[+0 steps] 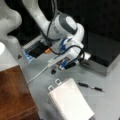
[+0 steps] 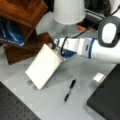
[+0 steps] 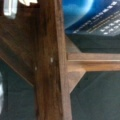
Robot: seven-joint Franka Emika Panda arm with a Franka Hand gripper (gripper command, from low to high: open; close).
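Basically the gripper (image 1: 54, 85) is in the air, clear of the white notepad (image 1: 70, 100), fingers (image 2: 55, 47) not touching it. A black pen (image 1: 90, 86) lies just beside the pad on the grey table (image 1: 110, 100), with the wooden stand (image 2: 22, 15) nearby.

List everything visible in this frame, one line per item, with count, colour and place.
notepad: one, white, tilted on the grey table, clear of the gripper.
pen: one, black, flat on the table, apart from the notepad, towards a front view's bottom.
wooden stand: one, dark brown, a front view's upper left.
blue book: one, under the wooden stand.
black box: one, a front view's right.
table: one, grey.
gripper: one, white, in the air, clear of the notepad.
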